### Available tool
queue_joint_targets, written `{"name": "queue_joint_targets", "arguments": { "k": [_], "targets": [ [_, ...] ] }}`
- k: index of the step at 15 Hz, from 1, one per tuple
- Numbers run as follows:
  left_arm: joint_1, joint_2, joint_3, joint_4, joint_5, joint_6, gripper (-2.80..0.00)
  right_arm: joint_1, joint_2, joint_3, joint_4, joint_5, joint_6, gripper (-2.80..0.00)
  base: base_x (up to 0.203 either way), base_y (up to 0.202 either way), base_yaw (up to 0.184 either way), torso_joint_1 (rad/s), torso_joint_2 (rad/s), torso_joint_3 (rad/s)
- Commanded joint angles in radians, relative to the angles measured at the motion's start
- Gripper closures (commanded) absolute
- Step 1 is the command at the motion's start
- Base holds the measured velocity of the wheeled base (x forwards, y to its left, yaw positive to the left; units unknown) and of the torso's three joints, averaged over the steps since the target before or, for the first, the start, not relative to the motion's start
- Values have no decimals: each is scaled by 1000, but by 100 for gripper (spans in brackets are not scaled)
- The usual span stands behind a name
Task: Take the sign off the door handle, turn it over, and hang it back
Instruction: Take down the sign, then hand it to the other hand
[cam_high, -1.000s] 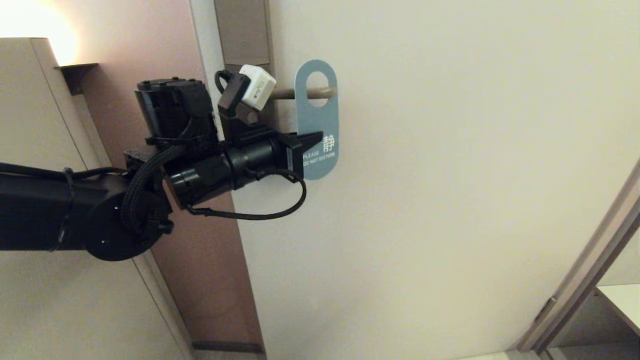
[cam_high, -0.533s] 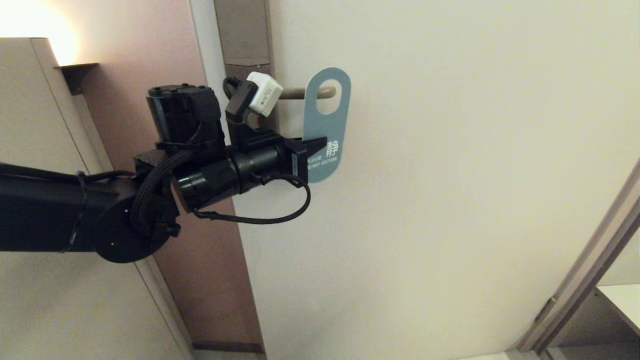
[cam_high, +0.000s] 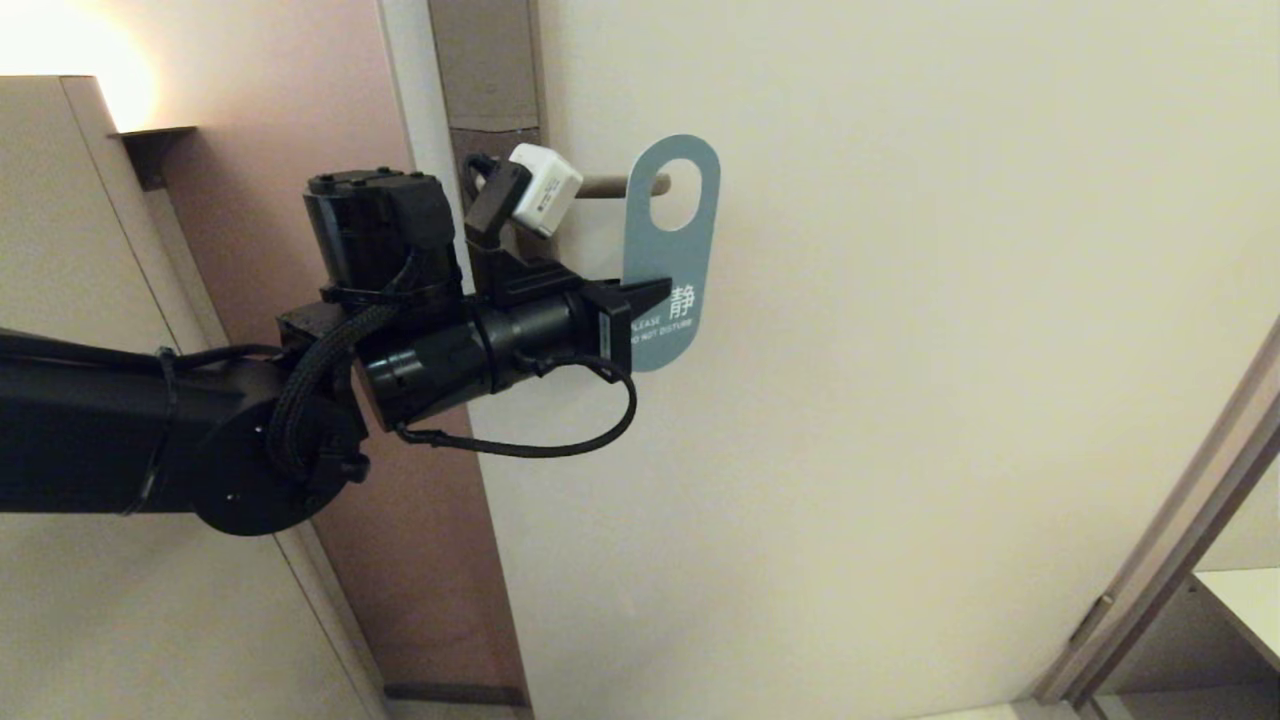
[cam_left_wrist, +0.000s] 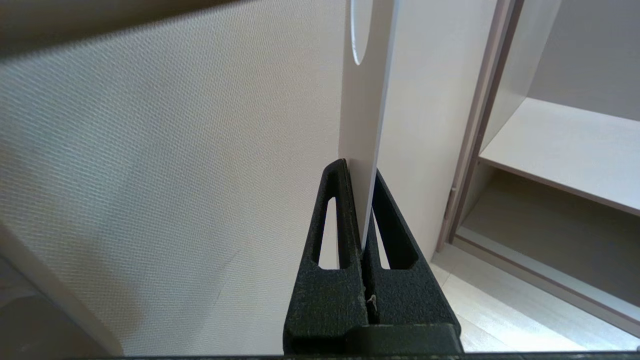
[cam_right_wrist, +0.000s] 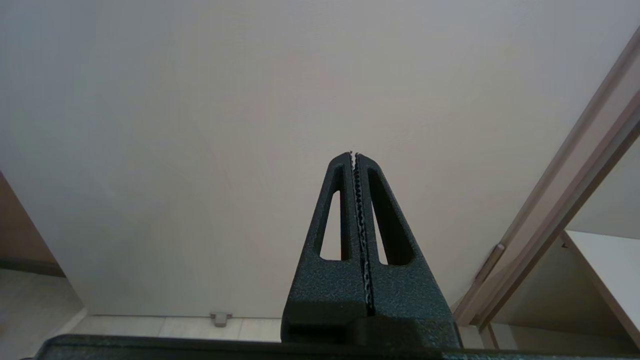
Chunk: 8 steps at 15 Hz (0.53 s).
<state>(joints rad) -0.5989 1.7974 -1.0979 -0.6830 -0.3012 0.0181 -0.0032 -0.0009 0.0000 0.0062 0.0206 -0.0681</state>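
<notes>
- Door (cam_high: 900, 350), pale and wide, fills most of the head view; a brownish lock plate (cam_high: 487, 70) runs up its edge, and a cupboard shelf (cam_left_wrist: 560, 145) stands off to the side.
- Left arm (cam_high: 100, 440) reaches in from the left edge of the head view, with a white block (cam_high: 545, 188) mounted on its wrist.
- Left end effector (cam_high: 640, 298) is closed on the lower edge of the sign (cam_high: 680, 240), pinching the thin card between both fingers; the wrist view shows it edge-on in the grip.
- Sign shows its blue face, and hangs tilted with its top leaning away from the lock plate. Only the tip of the handle (cam_high: 625, 185) sits inside the edge of the oval hole, so it looks nearly off.
- Right end effector (cam_right_wrist: 356, 210) is closed on nothing, pointing at bare door, apparently parked.
- Risks, as I judge them: the hole's rim may catch on the handle tip and bend the card or drag it through the grip; a thin card held at one edge may twist or slip once it comes free and during the flip.
- Hidden: the arm and white block cover the handle's root and part of the lock plate; the fingers hide part of the printed wording; the sign's other face appears only as a pale sliver in the wrist view, with no text legible.
</notes>
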Motion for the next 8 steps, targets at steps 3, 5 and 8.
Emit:
{"name": "queue_joint_targets", "arguments": {
  "k": [3,5,8],
  "targets": [
    [-16,-50,33,-3,-3,0,0,0,1,0,0,1,-1,0,0,0,0,0,0,0],
    [-37,-91,87,-4,-3,0,0,0,1,0,0,1,-1,0,0,0,0,0,0,0],
    [-65,-153,150,-3,-3,0,0,0,1,0,0,1,0,0,0,0,0,0,0,0]
  ]
}}
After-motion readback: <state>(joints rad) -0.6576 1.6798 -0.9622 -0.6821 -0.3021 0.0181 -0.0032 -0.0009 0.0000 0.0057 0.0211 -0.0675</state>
